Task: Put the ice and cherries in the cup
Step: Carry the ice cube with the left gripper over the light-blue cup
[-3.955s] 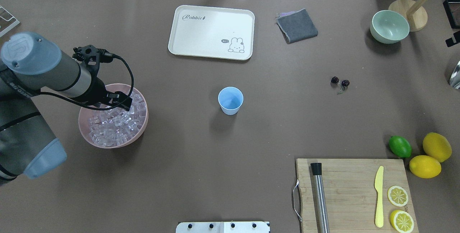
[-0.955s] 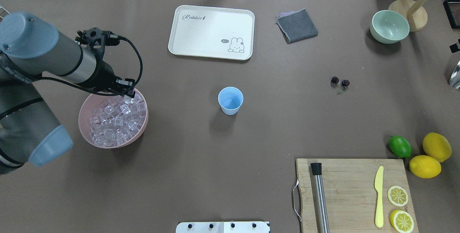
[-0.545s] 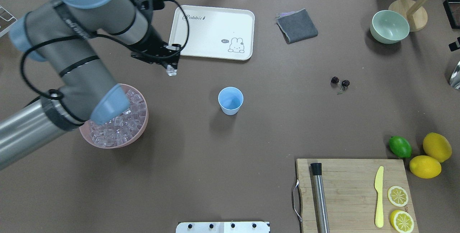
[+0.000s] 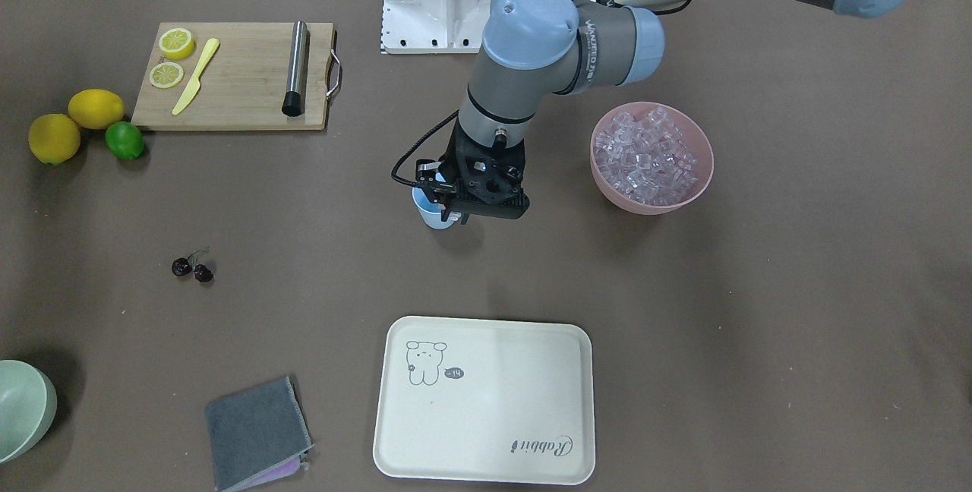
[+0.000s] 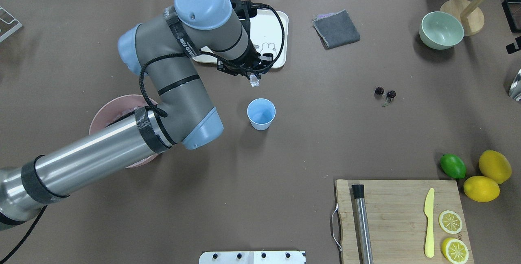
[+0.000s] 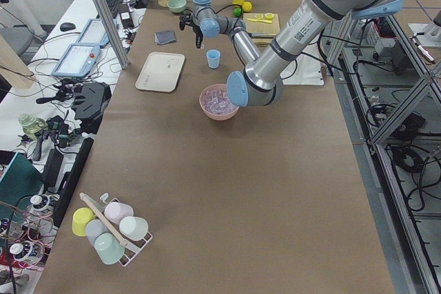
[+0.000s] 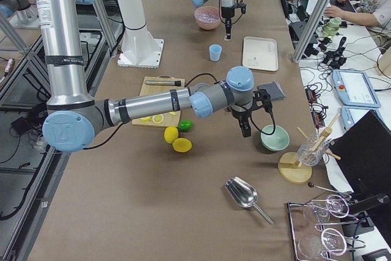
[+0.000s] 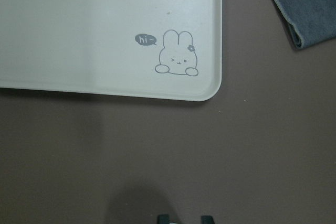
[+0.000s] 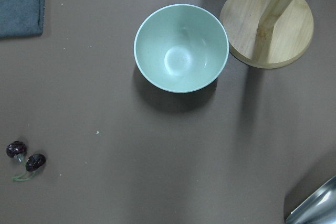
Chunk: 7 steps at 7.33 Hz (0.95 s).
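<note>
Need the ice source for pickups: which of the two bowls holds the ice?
The pink bowl: it is heaped with clear ice cubes. The pale green bowl, next to the wooden stand, is empty.

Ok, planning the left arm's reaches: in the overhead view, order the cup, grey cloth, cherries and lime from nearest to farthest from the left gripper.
From the left gripper, shut on an ice cube:
1. cup, just below it in that view, mid-table.
2. grey cloth, up and to the right.
3. cherries, farther right.
4. lime, far right, on the robot's side.
</note>
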Motion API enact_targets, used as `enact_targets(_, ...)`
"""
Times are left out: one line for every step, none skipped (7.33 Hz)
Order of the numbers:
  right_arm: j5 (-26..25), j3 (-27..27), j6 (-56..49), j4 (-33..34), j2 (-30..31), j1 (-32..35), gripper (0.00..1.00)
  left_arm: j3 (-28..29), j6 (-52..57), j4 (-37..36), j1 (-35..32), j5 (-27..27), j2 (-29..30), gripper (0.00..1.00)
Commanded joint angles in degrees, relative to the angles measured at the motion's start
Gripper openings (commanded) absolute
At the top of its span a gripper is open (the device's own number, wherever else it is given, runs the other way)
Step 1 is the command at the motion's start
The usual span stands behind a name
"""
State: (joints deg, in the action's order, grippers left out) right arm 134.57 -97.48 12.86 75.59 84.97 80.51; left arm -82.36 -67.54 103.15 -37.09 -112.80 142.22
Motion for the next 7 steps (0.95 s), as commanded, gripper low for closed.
enact_targets(0.08,-0.42,1.02,0.0,-0.42,0.0,0.99,0.71,-0.57,0.48,2.45,1.26,0.07,0.0)
enact_targets(0.08,-0.17,1.72,0.0,-0.68,0.0,0.99,0.71,-0.57,0.47,3.85,2.83,-0.02,0.0)
enact_targets(-0.01,0.18,1.64,0.0,-0.77,0.0,0.99,0.71,-0.49,0.56,4.13,3.54,-0.1,0.0)
enact_targets(-0.01,0.27,1.64,0.0,-0.78,-0.09,0.99,0.71,-0.05,0.56,4.22,3.55,-0.19,0.0)
enact_targets(-0.01,0.28,1.64,0.0,-0.69,-0.09,0.99,0.79,-0.05,1.69,4.22,3.55,-0.8,0.31)
enact_targets(0.08,0.19,1.64,0.0,-0.51,-0.09,0.99,0.71,-0.39,3.18,4.48,3.64,-1.94,0.59)
enact_targets(0.08,0.1,1.64,0.0,-0.34,-0.09,0.99,0.53,-0.31,3.37,4.74,3.64,-2.47,0.83)
